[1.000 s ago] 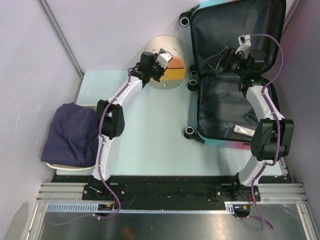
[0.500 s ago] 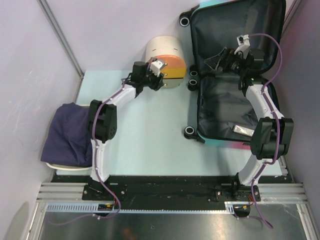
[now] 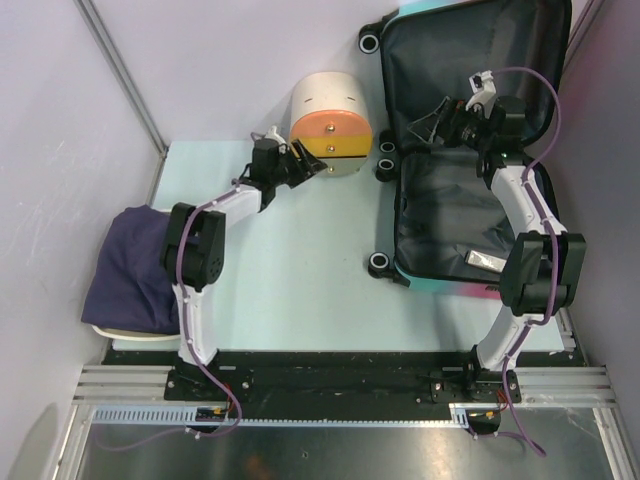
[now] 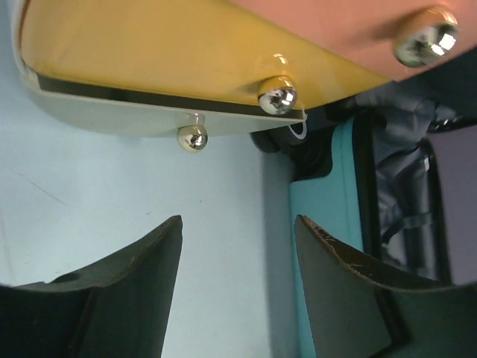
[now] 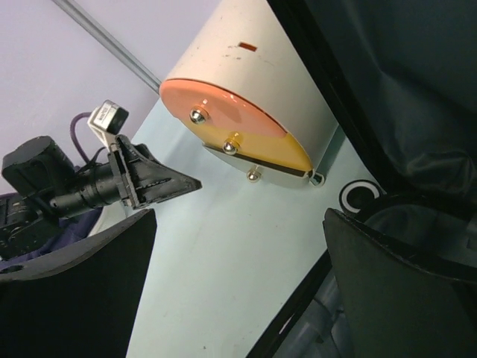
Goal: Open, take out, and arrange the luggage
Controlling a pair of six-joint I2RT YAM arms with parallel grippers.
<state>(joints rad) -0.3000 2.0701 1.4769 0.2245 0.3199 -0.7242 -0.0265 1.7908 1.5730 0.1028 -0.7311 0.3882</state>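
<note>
The luggage (image 3: 455, 215) lies open at the right of the table, its lid (image 3: 470, 45) propped against the back wall and the dark grey lining showing. Its lining (image 5: 402, 82) appears in both wrist views, its teal edge only in the left. My left gripper (image 3: 306, 161) is open and empty, just left of the cream cylindrical box (image 3: 331, 125) and short of its drawer knobs (image 4: 277, 95). My right gripper (image 3: 430, 122) hovers open and empty over the luggage's hinge side, facing the box (image 5: 246, 112).
A dark blue cloth (image 3: 140, 265) lies on a white tray at the left edge. A small silvery item (image 3: 488, 262) rests in the luggage's lower half. Black luggage wheels (image 3: 386, 160) stand between the box and the shell. Walls close in behind and on both sides.
My left gripper has opened and drawn back to the left, off the box's drawer face. The box sits in about the same place. My right arm has hardly moved.
</note>
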